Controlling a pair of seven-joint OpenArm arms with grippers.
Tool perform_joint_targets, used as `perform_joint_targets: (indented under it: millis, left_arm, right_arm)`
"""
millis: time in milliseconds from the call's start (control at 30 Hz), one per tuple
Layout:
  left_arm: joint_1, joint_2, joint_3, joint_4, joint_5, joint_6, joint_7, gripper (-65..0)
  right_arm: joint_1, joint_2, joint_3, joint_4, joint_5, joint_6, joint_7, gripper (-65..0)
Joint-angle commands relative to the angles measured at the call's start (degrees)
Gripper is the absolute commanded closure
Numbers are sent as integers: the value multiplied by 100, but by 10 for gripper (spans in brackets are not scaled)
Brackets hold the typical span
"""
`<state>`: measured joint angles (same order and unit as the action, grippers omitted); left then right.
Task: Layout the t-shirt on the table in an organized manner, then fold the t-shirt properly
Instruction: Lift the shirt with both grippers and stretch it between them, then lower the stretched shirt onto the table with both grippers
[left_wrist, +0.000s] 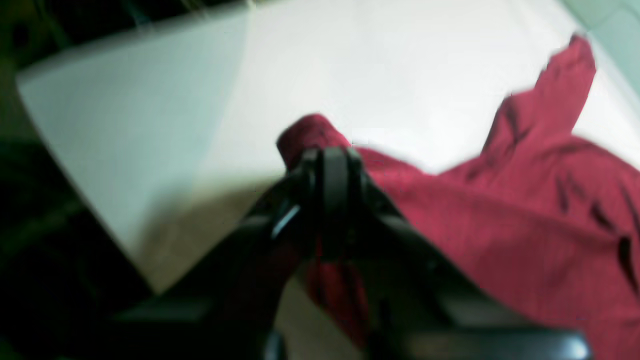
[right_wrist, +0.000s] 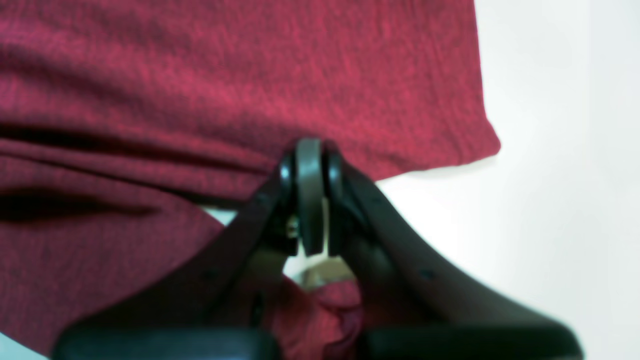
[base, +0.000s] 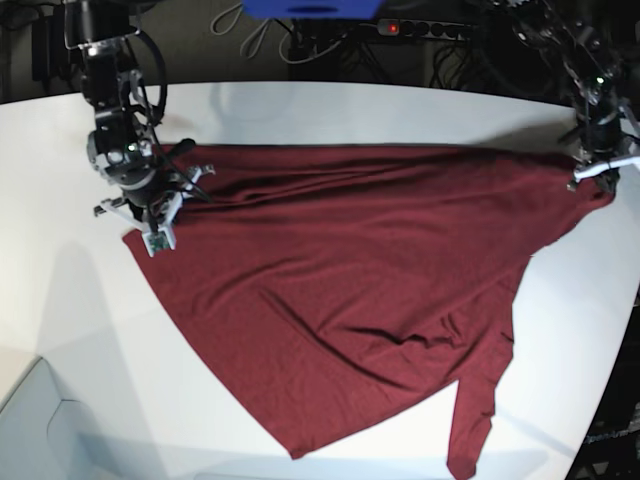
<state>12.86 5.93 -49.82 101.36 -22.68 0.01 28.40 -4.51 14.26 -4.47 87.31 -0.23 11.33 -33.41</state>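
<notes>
Both grippers, left gripper (left_wrist: 334, 165) and right gripper (right_wrist: 310, 165), pinch opposite corners of the t-shirt (base: 340, 290), apparently to stretch it flat over the table (base: 330, 110).

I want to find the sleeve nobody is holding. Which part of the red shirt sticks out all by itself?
The sleeve of the t-shirt at the base view's bottom lies free on the table. The right gripper and left gripper pinch the far corners.

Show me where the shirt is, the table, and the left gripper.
t-shirt (base: 340, 280), base view, middle of the spread cloth.
table (base: 330, 110), base view, bare white top behind the shirt.
left gripper (left_wrist: 334, 165), left wrist view, closed fingertips pinching the shirt's edge.
</notes>
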Motion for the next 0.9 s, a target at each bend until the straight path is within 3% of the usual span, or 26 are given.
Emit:
perform_joint_targets:
  millis: [0, 267, 533, 600, 767, 867]
  left_arm:
    - [10, 0, -16, 31, -31, -23, -146, -1]
    - [195, 97, -42, -611, -31, -32, -146, -4]
    - [257, 97, -42, -426, -31, -32, -146, -15]
    - [265, 97, -51, -347, -31, -32, -146, -57]
    - [283, 97, -68, 13, -31, -32, -146, -235]
    - [344, 97, -68, 330, -102, -32, -155, -256]
  right_arm:
    - [60, 38, 21, 74, -17, 5, 92, 0]
    - [16, 55, 21, 100, -17, 5, 84, 0]
    - [7, 64, 21, 135, -17, 5, 31, -1]
    - [7, 64, 21, 135, -17, 5, 31, -40]
    - [-72, 73, 29, 197, -17, 5, 84, -151]
    - [-309, 38, 390, 698, -17, 14, 172, -187]
